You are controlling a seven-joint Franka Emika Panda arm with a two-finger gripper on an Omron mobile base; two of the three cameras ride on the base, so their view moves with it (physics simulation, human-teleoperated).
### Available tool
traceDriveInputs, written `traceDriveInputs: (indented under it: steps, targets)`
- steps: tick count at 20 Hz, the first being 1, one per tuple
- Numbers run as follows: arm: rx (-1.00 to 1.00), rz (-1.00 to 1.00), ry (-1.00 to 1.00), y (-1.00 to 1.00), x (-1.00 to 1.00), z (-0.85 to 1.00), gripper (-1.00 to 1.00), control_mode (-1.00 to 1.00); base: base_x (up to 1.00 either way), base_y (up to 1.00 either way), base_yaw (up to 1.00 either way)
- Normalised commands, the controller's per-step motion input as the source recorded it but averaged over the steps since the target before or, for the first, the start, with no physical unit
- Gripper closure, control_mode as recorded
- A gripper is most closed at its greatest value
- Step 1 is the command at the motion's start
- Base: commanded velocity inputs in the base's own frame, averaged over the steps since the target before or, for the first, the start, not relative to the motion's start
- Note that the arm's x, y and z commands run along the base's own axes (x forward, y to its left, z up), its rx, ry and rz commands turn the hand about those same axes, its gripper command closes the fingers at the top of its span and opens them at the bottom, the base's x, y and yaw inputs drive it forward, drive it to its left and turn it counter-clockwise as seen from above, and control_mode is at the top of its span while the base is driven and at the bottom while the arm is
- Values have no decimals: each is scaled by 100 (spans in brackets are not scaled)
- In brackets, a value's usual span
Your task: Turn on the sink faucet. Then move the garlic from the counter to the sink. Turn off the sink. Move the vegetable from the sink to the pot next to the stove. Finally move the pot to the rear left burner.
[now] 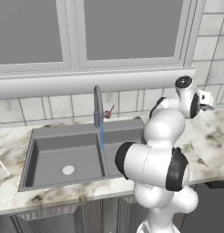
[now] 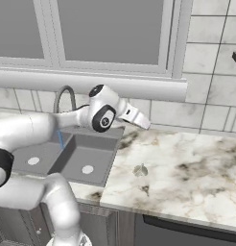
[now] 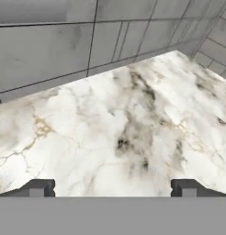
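While water runs from the faucet (image 1: 98, 107) into the sink (image 1: 63, 157), tool (image 3: 112, 188), tips apart and empty, faces far wall: garlic (image 2: 140, 169), on bench (image 2: 187, 163) right of sink, risks being missed.

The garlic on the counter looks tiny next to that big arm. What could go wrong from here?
1. The garlic is small and pale on veined marble counter; the open hand faces bare marble near the wall, so it may miss it.
2. Water runs from the faucet into the sink; dropping the garlic in may splash.
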Motion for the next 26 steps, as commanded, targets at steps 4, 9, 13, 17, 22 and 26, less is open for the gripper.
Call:
traceDriveInputs:
  steps: [4, 9, 13, 17, 22, 26]
  targets:
    - [10, -10, 44, -2, -16, 45, -100, -100, 0, 0, 0]
    - [11, -8, 25, 2, -21, -44, -100, -100, 0, 0, 0]
    - [10, -2, 6, 3, -15, -67, -100, -100, 0, 0, 0]
    - [13, 0, 0, 0, -12, -47, -100, -100, 0, 0, 0]
    - [21, 0, 0, 1, -23, -36, -100, -100, 0, 0, 0]
    - [20, 0, 0, 3, -13, -31, -100, -100, 0, 0, 0]
